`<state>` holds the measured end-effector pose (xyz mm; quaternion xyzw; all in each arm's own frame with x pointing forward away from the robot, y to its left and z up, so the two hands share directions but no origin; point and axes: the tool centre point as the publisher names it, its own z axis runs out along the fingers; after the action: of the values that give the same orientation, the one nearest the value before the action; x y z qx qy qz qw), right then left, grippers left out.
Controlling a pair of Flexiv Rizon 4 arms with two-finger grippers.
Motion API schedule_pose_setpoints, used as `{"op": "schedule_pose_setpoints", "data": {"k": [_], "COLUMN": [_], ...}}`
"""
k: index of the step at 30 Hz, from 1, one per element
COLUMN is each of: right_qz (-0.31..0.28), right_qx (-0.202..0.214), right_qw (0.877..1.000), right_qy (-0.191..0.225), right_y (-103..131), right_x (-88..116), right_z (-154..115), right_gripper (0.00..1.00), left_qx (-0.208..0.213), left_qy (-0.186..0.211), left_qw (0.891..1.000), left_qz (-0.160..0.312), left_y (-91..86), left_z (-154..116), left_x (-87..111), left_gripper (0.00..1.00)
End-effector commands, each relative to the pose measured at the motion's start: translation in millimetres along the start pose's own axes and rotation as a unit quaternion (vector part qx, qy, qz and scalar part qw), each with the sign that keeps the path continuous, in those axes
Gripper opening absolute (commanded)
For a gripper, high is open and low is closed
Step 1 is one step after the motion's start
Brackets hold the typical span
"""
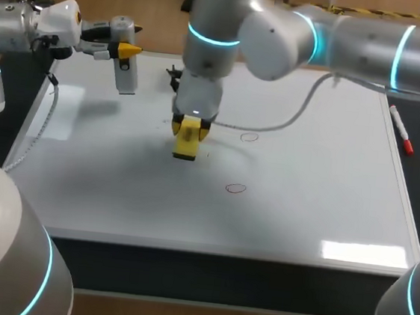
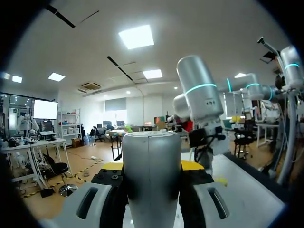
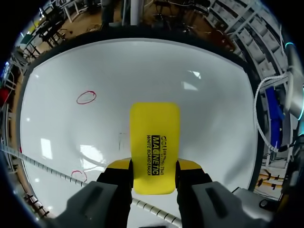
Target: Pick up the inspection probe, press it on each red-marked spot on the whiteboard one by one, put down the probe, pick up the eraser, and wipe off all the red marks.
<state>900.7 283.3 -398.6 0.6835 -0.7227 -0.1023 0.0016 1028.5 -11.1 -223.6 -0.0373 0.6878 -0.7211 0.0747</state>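
The right arm comes in from the right and reaches past the middle of the whiteboard. The right gripper points straight down, jaws clamped on the yellow eraser with one yellow-tipped finger on each long side. The right wrist view shows this well: the eraser sticks out ahead of the fingers with the board right behind it. The eraser is down at the board surface in the left-middle area. It looks like it's touching, but I honestly can't tell for sure from these angles.

There are two red rings on the board. One sits a bit to the right of the eraser, and the other ring is nearer the front edge. Both are clear of the eraser and neither is under it.

The left gripper hangs over the far left corner of the board, well apart from the right one. Its jaws are closed on the inspection probe, a silver-grey cylinder. In the head view the probe hangs down from the fingers, up off the board. In the left wrist view it fills the gap between the two fingers.

A grey cable trails from the right arm across the board behind the eraser. A red marker lies along the board's right edge.
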Motion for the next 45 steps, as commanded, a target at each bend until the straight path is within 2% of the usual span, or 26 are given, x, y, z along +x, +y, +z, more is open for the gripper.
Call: {"op": "schedule_pose_setpoints", "data": {"k": [1, 12, 20, 26, 33, 45], "right_qz": [0.000, -0.008, -0.018, -0.012, 0.002, 0.052], "right_qx": [-0.015, -0.023, -0.005, -0.009, -0.016, -0.023], "right_qw": [0.999, 0.999, 0.997, 0.997, 0.997, 0.994], "right_qy": [0.032, 0.048, 0.074, 0.076, 0.079, 0.088], "right_y": [-8, -8, -11, -8, -5, -4], "right_x": [-14, -16, -11, -6, 10, 61], "right_z": [15, 26, 34, 42, 48, 55], "right_gripper": [0.00, 0.00, 0.00, 0.00, 0.00, 0.00], "left_qx": [0.001, 0.001, 0.001, 0.001, 0.001, 0.001], "left_qy": [0.001, 0.001, 0.001, 0.001, 0.001, 0.001], "left_qw": [1.000, 1.000, 1.000, 1.000, 1.000, 1.000], "left_qz": [0.000, 0.000, 0.000, 0.000, 0.000, 0.000], "left_y": [-0.5, -0.5, -0.5, -0.5, -0.5, -0.5], "left_z": [0, 0, 0, 0, 0, 0], "left_x": [-0.5, -0.5, -0.5, -0.5, -0.5, -0.5], "left_gripper": [0.00, 0.00, 0.00, 0.00, 0.00, 0.00]}}
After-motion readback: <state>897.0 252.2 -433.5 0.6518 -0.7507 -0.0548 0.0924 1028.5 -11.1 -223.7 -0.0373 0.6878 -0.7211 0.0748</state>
